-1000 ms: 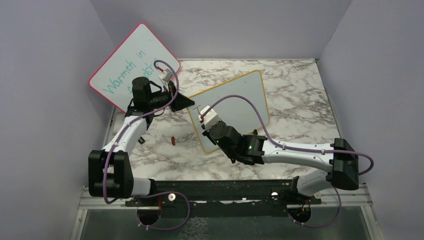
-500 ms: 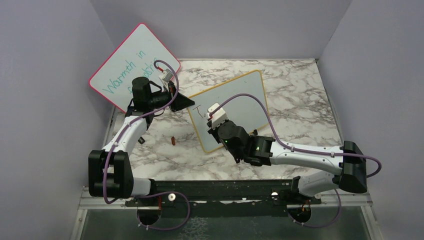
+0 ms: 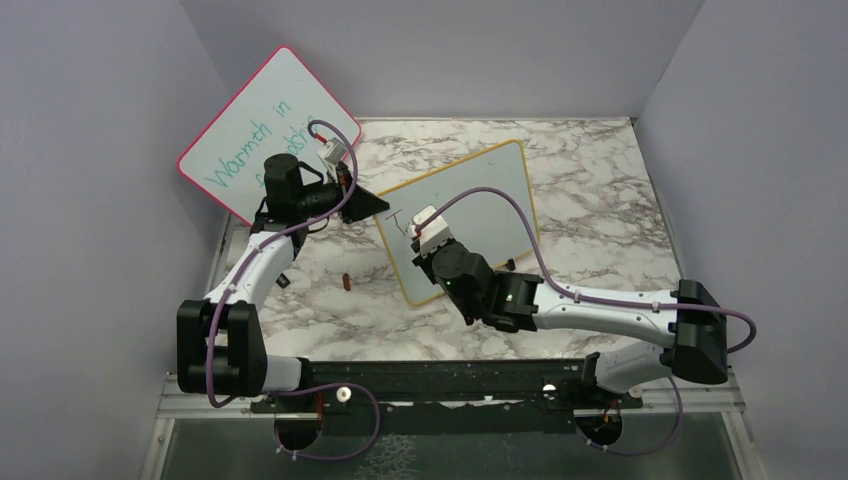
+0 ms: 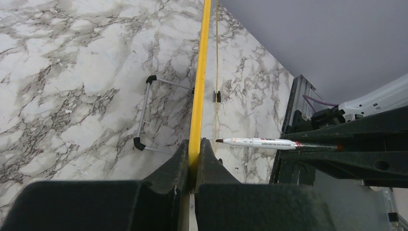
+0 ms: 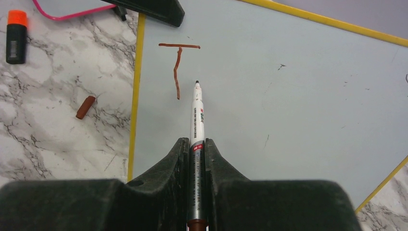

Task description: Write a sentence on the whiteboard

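The whiteboard [image 3: 490,195] with its yellow frame stands tilted on the marble table. My left gripper [image 3: 375,205] is shut on the frame's upper left edge, which the left wrist view shows as a yellow strip [image 4: 199,72] pinched between the jaws of that gripper [image 4: 195,149]. My right gripper [image 5: 194,144] is shut on a white marker [image 5: 197,115]. The marker tip sits just right of a red-brown letter T [image 5: 178,67], the only part of the sentence on the board [image 5: 288,96]. I cannot tell whether the tip touches the surface.
A pink-framed board [image 3: 265,130] with teal writing leans on the left wall. A red-brown marker cap [image 5: 85,107] and an orange-capped black marker [image 5: 16,36] lie on the table left of the whiteboard. Grey walls close in three sides.
My right gripper has moved only slightly with the marker. The left arm has stayed still on the frame.
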